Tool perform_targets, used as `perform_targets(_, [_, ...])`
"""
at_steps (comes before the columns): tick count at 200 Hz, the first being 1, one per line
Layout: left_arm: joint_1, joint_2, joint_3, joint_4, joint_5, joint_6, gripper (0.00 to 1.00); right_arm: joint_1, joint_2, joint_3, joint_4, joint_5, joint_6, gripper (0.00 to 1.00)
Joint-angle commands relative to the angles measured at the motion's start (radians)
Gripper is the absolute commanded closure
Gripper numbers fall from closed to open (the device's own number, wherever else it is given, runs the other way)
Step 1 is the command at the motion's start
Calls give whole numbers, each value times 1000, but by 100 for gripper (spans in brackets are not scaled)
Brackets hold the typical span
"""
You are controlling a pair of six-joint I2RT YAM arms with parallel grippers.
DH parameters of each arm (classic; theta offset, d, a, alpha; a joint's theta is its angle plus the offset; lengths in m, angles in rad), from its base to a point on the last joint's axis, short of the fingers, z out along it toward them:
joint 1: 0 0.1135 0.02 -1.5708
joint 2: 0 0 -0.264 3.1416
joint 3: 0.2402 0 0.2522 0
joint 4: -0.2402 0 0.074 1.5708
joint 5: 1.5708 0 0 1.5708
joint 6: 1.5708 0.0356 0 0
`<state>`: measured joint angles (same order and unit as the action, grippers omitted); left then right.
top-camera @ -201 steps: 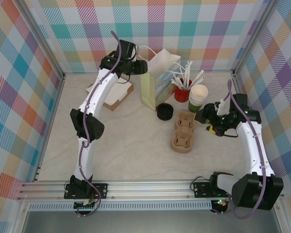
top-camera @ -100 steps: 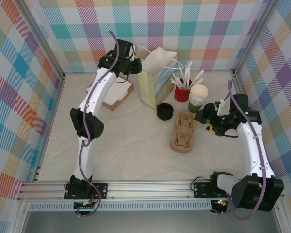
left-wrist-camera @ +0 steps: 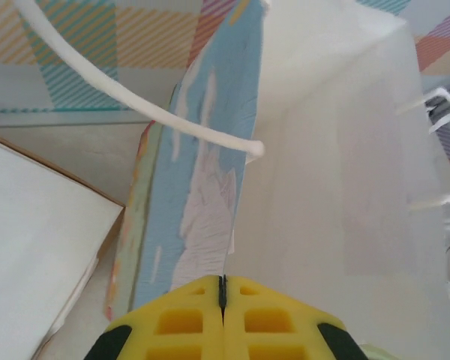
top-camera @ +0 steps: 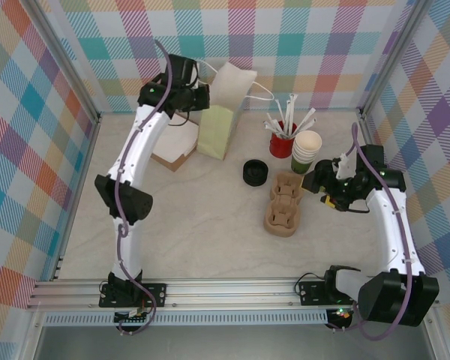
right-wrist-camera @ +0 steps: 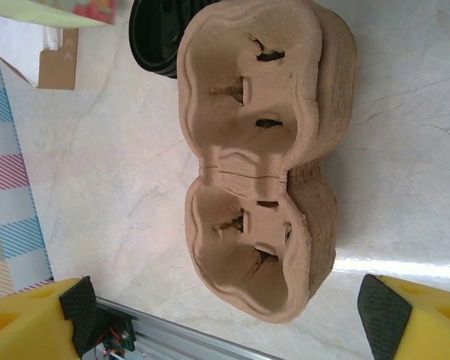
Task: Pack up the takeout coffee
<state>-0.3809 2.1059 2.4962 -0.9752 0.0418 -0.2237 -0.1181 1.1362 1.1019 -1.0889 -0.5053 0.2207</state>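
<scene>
1. Top view: left gripper (top-camera: 204,97), half hidden, clamps the paper bag (top-camera: 216,129); takeout coffee (top-camera: 307,147) stands far right; right gripper (top-camera: 319,185) gapes; pale table (top-camera: 202,221), plaid walls (top-camera: 285,45).
2. Left wrist: fingers (left-wrist-camera: 180,322) pinched together on the bag rim.
3. Right wrist: cup carrier (right-wrist-camera: 247,150), fingertips (right-wrist-camera: 22,330) cropped.

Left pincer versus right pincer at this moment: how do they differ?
The left pincer is shut, pinching the top edge of the paper bag; the right pincer is open and holds nothing. The left pincer is at the back of the table, while the right pincer points at the brown cup carrier without touching it. Both have yellow fingers.
</scene>
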Motion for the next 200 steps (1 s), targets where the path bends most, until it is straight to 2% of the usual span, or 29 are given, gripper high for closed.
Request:
perform_targets(1, [5, -157, -79, 26, -48, -39, 100, 7, 4, 48, -54, 21, -78, 11])
perform_targets(38, [-23, -376, -314, 68, -167, -103, 100, 13, 31, 68, -60, 50, -136, 11])
perform_targets(91, [-92, -774, -780, 152, -246, -265, 100, 65, 62, 79, -10, 96, -155, 13])
perform_targets(123, [-151, -965, -992, 154, -254, -393, 100, 82, 75, 88, -6, 129, -155, 13])
perform_targets(156, [-217, -1078, -1124, 152, -259, -514, 100, 84, 98, 96, -12, 189, -147, 13])
perform_targets(200, [-306, -1116, -1228, 207, -299, -615, 100, 92, 106, 108, 9, 217, -171, 13])
